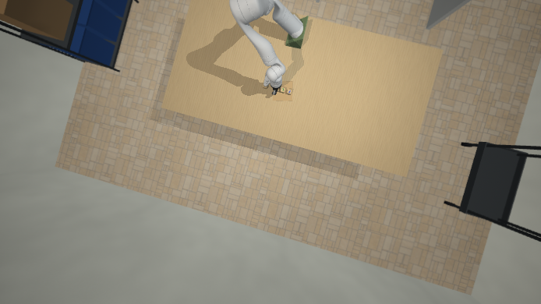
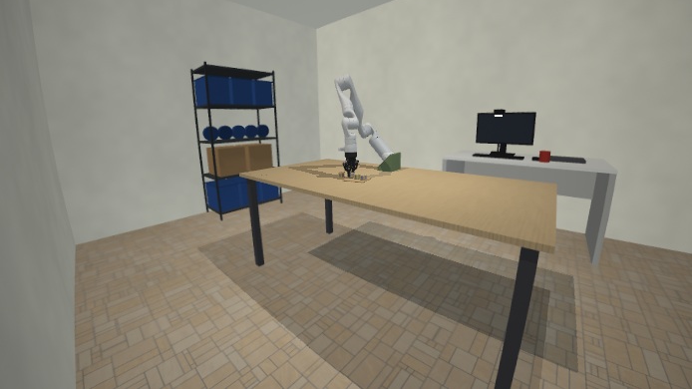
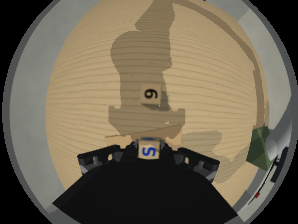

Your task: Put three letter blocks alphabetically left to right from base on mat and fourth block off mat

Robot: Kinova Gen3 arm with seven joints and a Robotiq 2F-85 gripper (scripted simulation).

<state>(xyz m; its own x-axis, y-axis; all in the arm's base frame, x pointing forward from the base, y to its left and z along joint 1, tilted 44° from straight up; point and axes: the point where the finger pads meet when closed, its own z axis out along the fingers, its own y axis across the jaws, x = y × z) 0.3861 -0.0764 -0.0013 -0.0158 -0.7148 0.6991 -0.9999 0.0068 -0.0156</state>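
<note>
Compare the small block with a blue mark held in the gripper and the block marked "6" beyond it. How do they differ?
The held block with a blue mark sits clamped in the black gripper; the block with a black "6" lies free on the wooden table. Their marks differ in colour: blue and black. Both are small pale cubes.

My claw [image 3: 148,157] held a blue-lettered block [image 3: 148,149] low at the mat [image 1: 286,97] edge, two blocks [image 1: 285,91] sat on the mat, "9" block [image 3: 150,95] lay off it.
</note>
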